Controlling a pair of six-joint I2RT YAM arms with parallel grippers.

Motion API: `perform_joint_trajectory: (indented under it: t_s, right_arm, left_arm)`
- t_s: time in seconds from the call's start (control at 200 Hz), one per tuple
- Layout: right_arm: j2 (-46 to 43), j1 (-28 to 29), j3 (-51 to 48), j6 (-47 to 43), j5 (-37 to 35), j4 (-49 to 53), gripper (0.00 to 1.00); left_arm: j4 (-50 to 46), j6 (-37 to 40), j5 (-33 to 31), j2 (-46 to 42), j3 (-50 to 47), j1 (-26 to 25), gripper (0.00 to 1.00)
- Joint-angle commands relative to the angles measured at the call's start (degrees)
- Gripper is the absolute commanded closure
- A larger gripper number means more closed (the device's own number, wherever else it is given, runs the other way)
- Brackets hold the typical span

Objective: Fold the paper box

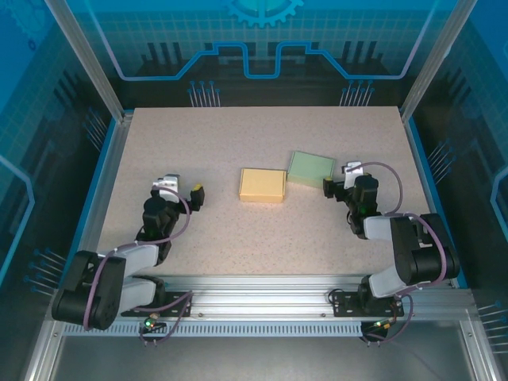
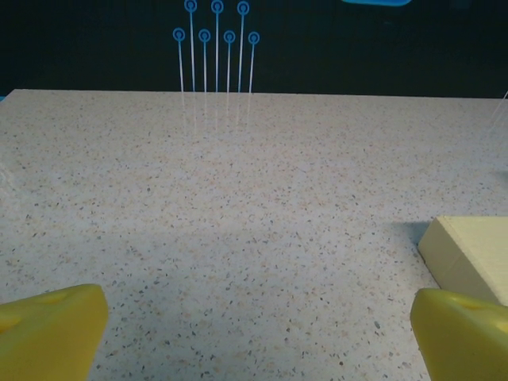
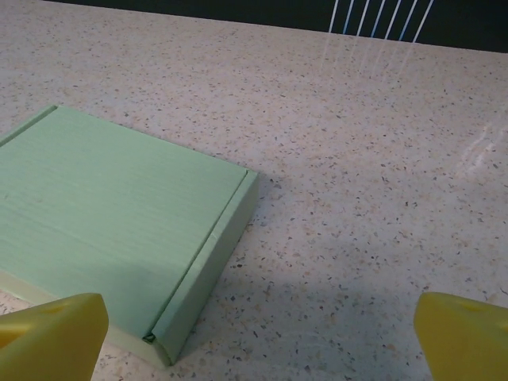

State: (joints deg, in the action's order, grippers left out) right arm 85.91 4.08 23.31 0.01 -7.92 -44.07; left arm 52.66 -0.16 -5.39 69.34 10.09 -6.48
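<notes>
Two flat, closed paper boxes lie side by side mid-table: a yellow box (image 1: 263, 184) and, touching its far right corner, a green box (image 1: 310, 167). My left gripper (image 1: 182, 188) is held above the table, left of the yellow box, open and holding nothing. In the left wrist view the yellow box (image 2: 475, 252) shows at the right edge, just past the right yellow fingertip (image 2: 464, 337). My right gripper (image 1: 340, 178) sits right of the green box, open and holding nothing. The green box (image 3: 111, 214) lies ahead-left of the right gripper (image 3: 258, 341), near its left fingertip (image 3: 51, 333).
The speckled table (image 1: 238, 238) is walled by an aluminium frame and blue panels (image 1: 111, 151) on the left, right and back. A metal rail (image 1: 254, 298) carries both arm bases at the near edge. Bare tabletop stretches behind and in front of the boxes.
</notes>
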Motion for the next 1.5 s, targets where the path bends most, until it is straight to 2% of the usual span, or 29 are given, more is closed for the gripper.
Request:
perform_joint_trajectory:
  t_s: [0.0, 0.3, 0.37, 0.49, 0.675, 0.715, 0.845, 0.9, 0.995, 1.491]
  right_arm:
    - [0.1, -0.4, 0.8, 0.8, 0.8, 0.1, 0.00]
    - [0.1, -0.4, 0.9, 0.8, 0.8, 0.1, 0.00]
    - [0.1, -0.4, 0.9, 0.8, 0.9, 0.1, 0.00]
    - [0.1, -0.4, 0.9, 0.8, 0.8, 0.1, 0.00]
    - [0.1, -0.4, 0.9, 0.8, 0.9, 0.1, 0.00]
    - [0.1, -0.5, 0.9, 0.8, 0.9, 0.0, 0.00]
    - [0.1, -0.4, 0.9, 0.9, 0.9, 0.1, 0.00]
    - [0.1, -0.4, 0.9, 0.8, 0.9, 0.1, 0.00]
    - [0.1, -0.4, 0.9, 0.8, 0.9, 0.1, 0.00]
    - [0.1, -0.4, 0.9, 0.8, 0.9, 0.1, 0.00]
  left_arm:
    - [1.1, -0.8, 2.1, -1.1, -0.3, 0.4, 0.01]
    - [-3.2, 0.0, 4.8, 2.5, 3.6, 0.5, 0.01]
    - [-5.1, 3.1, 5.6, 2.4, 4.3, 0.4, 0.01]
    - [-7.7, 7.0, 2.2, -0.1, 4.1, 1.0, 0.01]
    - [3.9, 2.6, 8.4, 7.7, 3.8, 6.2, 0.01]
    - [7.8, 2.4, 9.4, 11.2, 3.8, 6.5, 0.01]
    - [10.6, 3.3, 11.7, 20.1, 6.7, 6.5, 0.01]
    - [2.8, 3.2, 13.4, 18.6, 9.3, 7.3, 0.01]
    - [-0.4, 0.6, 12.4, 19.2, 11.7, 9.0, 0.01]
    - [0.3, 1.1, 11.0, 19.4, 11.5, 8.4, 0.01]
